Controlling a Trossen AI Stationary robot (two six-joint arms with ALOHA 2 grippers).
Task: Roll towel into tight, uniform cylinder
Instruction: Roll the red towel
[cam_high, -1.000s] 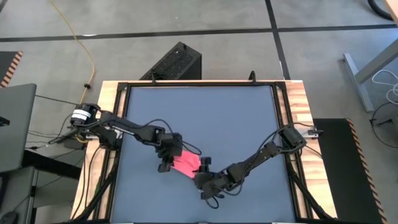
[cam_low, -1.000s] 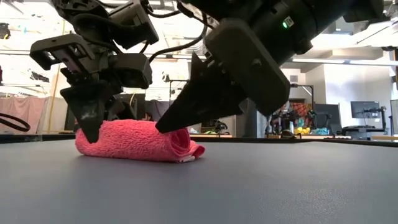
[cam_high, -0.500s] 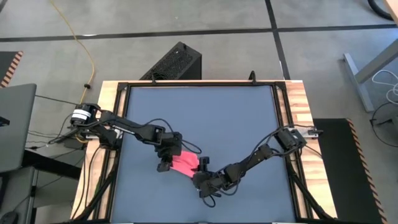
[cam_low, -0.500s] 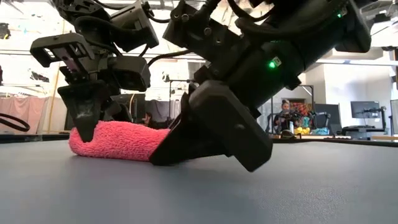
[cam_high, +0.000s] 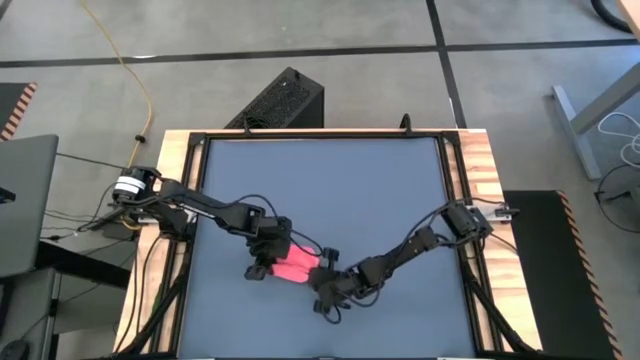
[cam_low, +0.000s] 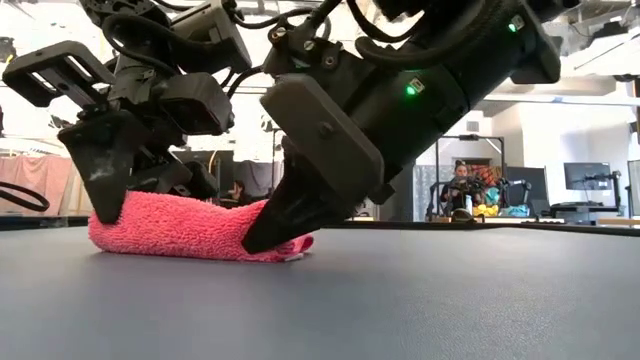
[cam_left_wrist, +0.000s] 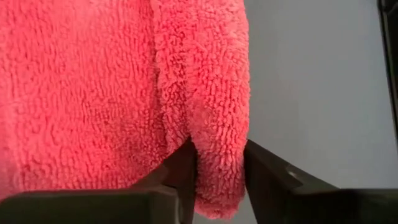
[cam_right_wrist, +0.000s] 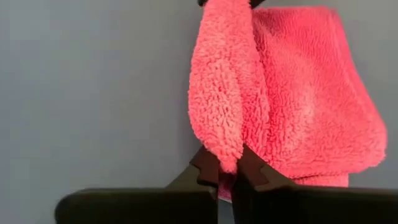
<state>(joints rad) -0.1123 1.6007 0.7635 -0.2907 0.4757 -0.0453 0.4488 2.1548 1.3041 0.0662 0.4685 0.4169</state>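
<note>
While the towel (cam_high: 293, 268) lies as a low, partly rolled bundle on the dark table (cam_high: 330, 180), near the middle from front to back and a little left of centre, you have it pinched only at the right end. At its left end the left gripper (cam_high: 262, 267) is opening around a fold of the cloth; the left wrist view shows its fingers (cam_left_wrist: 186, 167) parted around the outer lip. At its right end the right gripper (cam_high: 322, 283) grips the matching fold, and the right wrist view shows its fingertips (cam_right_wrist: 208, 167) pressed together on a ridge of pile. From the low view the roll (cam_low: 185, 227) looks flatter than round, and a loose edge pokes out under the right end, so the cylinder is probably not tight yet. To do this turn well, move both grippers together at the same pace, keeping the held lip low and pulled snug against the body of the roll. Keep the two ends level with each other, or the roll will likely cone and one end will telescope out.
</note>
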